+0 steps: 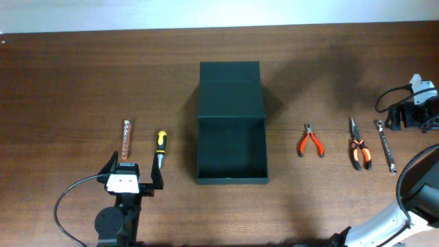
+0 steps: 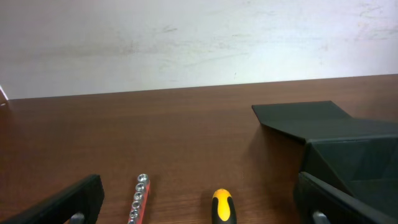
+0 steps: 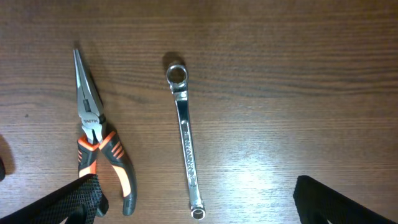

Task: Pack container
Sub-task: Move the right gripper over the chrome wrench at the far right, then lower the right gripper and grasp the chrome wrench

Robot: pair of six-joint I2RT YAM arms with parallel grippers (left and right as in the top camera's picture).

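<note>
The container [image 1: 231, 147] lies flat on the table [image 1: 68, 82] with its mouth upward. Its hinged flap [image 1: 230, 81] is folded back onto the wood on the far side. The long axis runs straight away from the robot, from the near wall to the hinge, and the flap continues this same line (so box and lid together make one long dark strip).

From the left gripper [image 1: 134, 171], the container is ahead and off to the right, clearly apart from it. In the left wrist view its near corner shows just beyond the right finger [image 2: 323, 199]. This gripper has its jaws spread wide and grips nothing. Ahead of it, within the span of the fingers, lie a strip of sockets [image 1: 126, 142] on the left and a yellow and black screwdriver [image 1: 160, 147] on the right. Both lie along the same direction as the container.

The right gripper [image 3: 196, 180] also has its jaws wide apart, with nothing held. A wrench [image 3: 185, 140] lies lengthwise ahead of it, between the fingers. Long-nose pliers [image 3: 93, 149] lie to its left, with their handles next to the left finger [image 3: 68, 202]; whether they touch I cannot tell. Small red pliers [image 1: 310, 142] lie further left, and the container is beyond them.
</note>
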